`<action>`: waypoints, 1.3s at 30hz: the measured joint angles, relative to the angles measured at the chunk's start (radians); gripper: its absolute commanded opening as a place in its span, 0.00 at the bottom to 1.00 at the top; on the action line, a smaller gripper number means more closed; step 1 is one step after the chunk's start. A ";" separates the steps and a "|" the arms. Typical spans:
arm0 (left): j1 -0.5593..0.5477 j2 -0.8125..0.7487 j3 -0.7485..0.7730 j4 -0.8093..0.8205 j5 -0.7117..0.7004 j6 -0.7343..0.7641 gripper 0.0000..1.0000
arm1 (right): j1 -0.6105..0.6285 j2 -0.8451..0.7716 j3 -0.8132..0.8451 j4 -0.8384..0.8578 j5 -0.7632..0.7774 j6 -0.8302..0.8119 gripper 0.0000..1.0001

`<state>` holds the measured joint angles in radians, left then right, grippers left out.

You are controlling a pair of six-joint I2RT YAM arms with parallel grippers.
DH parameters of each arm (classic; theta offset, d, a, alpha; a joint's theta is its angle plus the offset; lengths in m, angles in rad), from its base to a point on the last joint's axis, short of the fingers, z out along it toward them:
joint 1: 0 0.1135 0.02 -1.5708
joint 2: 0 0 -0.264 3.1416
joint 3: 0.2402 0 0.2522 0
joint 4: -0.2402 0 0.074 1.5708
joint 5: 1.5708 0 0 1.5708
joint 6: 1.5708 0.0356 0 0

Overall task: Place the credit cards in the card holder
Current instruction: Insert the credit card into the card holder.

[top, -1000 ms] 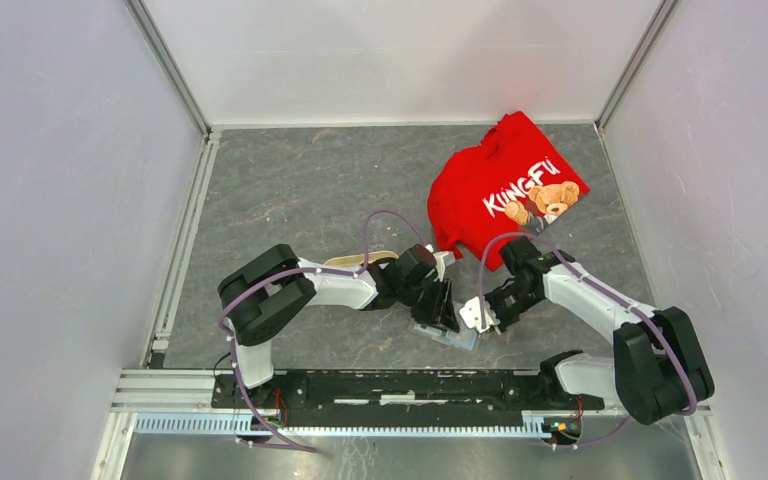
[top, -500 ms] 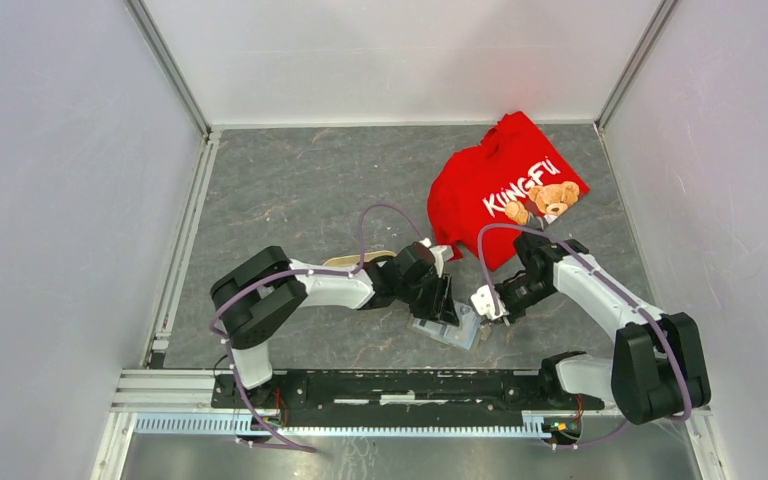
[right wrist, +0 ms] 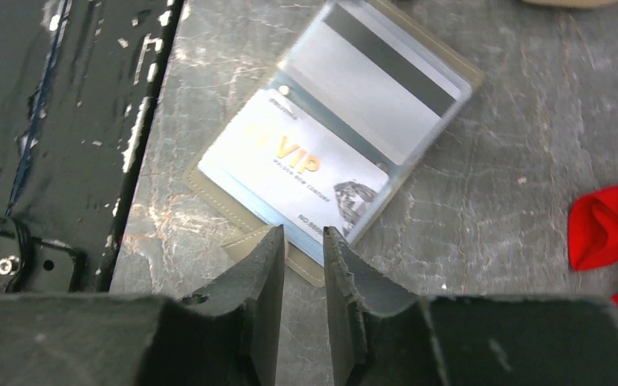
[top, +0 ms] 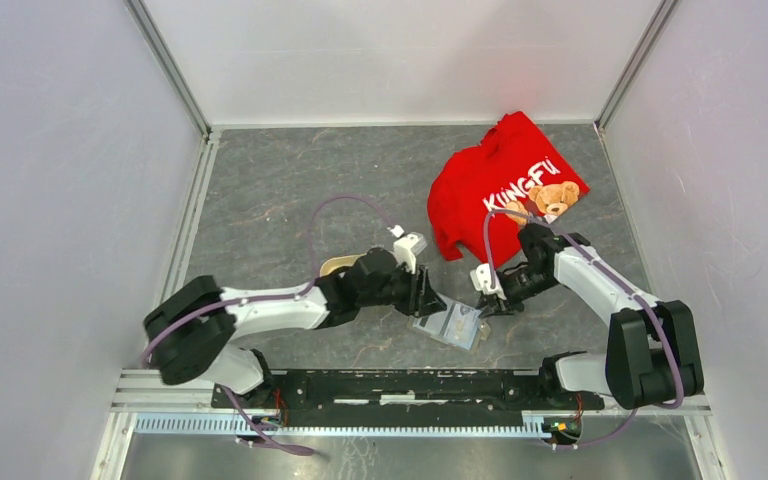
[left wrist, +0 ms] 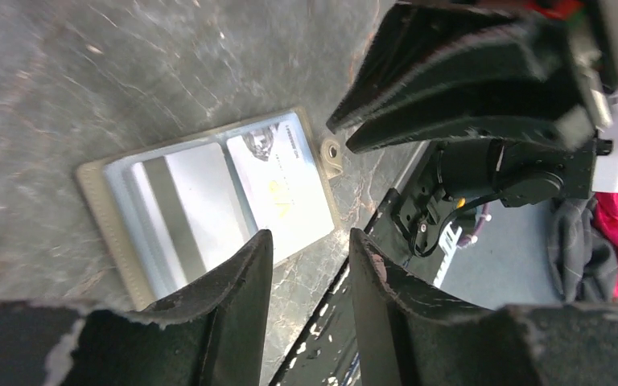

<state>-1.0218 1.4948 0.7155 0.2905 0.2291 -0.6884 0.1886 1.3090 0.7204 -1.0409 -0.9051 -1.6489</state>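
The card holder (top: 450,325) lies open and flat near the front edge of the table. Its clear pockets show two credit cards: a pale card marked VIP (right wrist: 306,165) and a grey card with a dark stripe (right wrist: 378,76). Both also show in the left wrist view, the VIP card (left wrist: 282,193) beside the grey card (left wrist: 181,209). My left gripper (top: 428,296) hovers at the holder's left edge, open and empty (left wrist: 311,249). My right gripper (top: 484,300) hovers just above the holder's right edge, jaws a narrow gap apart with nothing between them (right wrist: 302,241).
A red shirt (top: 505,190) with a bear print lies at the back right, close behind my right arm. A beige oval tray (top: 340,265) is partly hidden behind my left arm. The black base rail (top: 410,385) runs just in front of the holder.
My left arm has swung its elbow out to the left and its gripper has drawn back off the holder. My right gripper has lifted back a little from the holder's right edge.
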 measured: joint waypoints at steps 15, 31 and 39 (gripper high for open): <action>0.009 -0.394 -0.250 0.262 -0.196 0.138 0.96 | -0.006 -0.007 -0.077 0.301 0.163 0.485 0.37; -0.158 0.016 -0.092 0.157 -0.106 0.140 0.74 | 0.016 0.094 -0.068 0.322 0.176 0.603 0.21; -0.159 0.112 -0.026 0.107 -0.189 0.158 0.80 | 0.024 0.181 -0.001 0.309 0.119 0.643 0.06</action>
<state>-1.1805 1.6066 0.6891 0.3977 0.0399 -0.5308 0.2123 1.4899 0.7193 -0.7322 -0.7864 -1.0061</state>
